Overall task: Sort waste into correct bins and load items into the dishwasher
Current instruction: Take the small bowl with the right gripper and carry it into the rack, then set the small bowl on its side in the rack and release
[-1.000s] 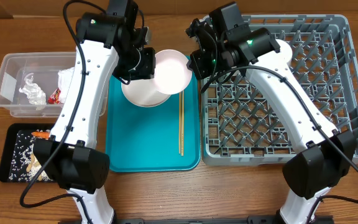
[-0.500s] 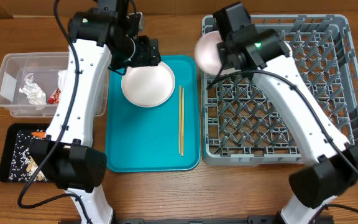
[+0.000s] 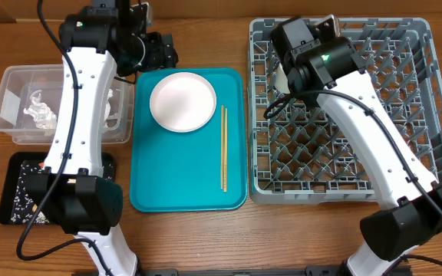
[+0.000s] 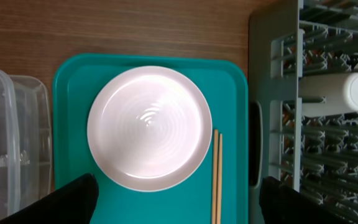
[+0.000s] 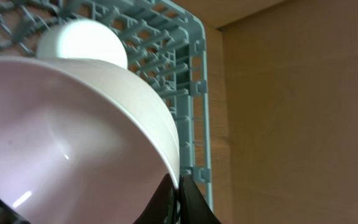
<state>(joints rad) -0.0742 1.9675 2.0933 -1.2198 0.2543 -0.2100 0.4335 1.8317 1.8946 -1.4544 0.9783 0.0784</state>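
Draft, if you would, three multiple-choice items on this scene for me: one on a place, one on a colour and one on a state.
1. Where do the chopsticks lie? A) on the tray beside the plate B) across the plate C) on bare wood
2. What colour is that tray? A) black B) teal C) red
3. The right gripper is: A) open and empty B) out of view C) shut on the rim of a bowl
Answers: 1 A, they lie on the tray next to the plate; 2 B, its surface is teal; 3 C, its fingers pinch the rim in the wrist view.
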